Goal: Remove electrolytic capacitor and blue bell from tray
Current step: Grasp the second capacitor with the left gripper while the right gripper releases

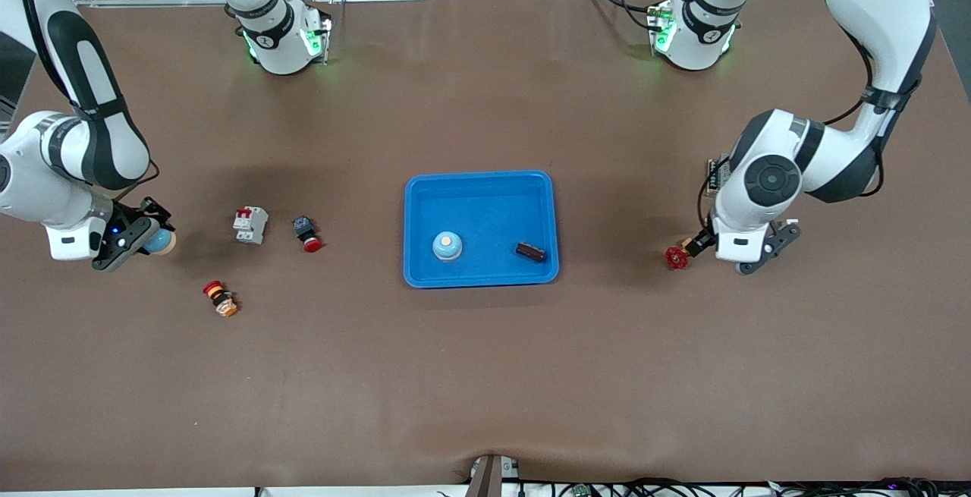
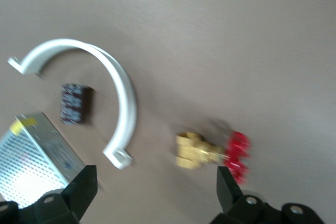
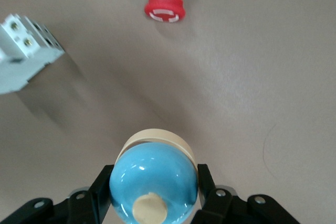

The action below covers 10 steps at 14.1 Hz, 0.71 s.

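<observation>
A blue tray (image 1: 481,182) lies mid-table. In it stand a blue bell with a cream button (image 1: 447,245) and a dark capacitor (image 1: 530,252). My right gripper (image 1: 146,234) is shut on a second blue bell (image 1: 161,241) over the right arm's end of the table. In the right wrist view the bell (image 3: 152,174) sits between the fingers (image 3: 209,190) of that gripper (image 3: 153,184). My left gripper (image 1: 766,253) is open and empty over the left arm's end. The left wrist view shows its gripper (image 2: 156,187) and another dark capacitor (image 2: 75,103) on the table inside a white half-ring.
Near the right gripper lie a white circuit breaker (image 1: 250,224), a red push button (image 1: 307,234) and a red-and-yellow stop button (image 1: 220,298). By the left gripper lie a brass valve with a red handle (image 1: 677,257), a white half-ring clamp (image 2: 123,85) and a metal box (image 2: 31,156).
</observation>
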Motion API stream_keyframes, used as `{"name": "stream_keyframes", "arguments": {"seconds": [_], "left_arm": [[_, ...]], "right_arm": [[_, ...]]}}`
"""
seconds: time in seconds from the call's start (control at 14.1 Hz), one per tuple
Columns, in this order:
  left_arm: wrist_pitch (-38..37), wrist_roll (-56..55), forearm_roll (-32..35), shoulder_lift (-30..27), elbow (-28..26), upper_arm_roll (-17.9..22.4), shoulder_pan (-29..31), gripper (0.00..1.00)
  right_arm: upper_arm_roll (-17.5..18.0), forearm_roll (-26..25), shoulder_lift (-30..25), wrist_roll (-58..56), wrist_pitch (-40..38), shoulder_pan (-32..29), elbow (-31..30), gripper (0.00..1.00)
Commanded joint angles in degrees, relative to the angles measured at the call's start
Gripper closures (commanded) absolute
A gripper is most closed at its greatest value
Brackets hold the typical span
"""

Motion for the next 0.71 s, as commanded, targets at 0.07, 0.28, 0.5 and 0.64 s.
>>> {"name": "stream_keyframes", "arguments": {"seconds": [0.07, 0.28, 0.5, 0.64], "left_arm": [[-1.32, -8.50, -2.21, 3.37, 6.04, -0.51, -5.42, 0.00], [-1.32, -15.44, -4.51, 7.05, 11.32, -0.43, -10.07, 0.00], [-1.32, -23.53, -4.51, 12.23, 17.82, -0.34, -15.87, 0.00], [-1.23, -27.41, -3.90, 14.18, 20.38, -0.25, -19.30, 0.00]], "right_arm": [[1.24, -0.50, 0.27, -1.19, 8.24, -1.87, -5.28, 0.57], [1.24, -0.50, 0.27, -1.19, 9.59, -1.69, -6.17, 0.57], [1.24, -0.50, 0.45, -1.19, 11.24, -1.25, -7.14, 0.58], [1.24, -0.50, 0.80, -1.19, 13.01, -1.25, -8.11, 0.58]]}}
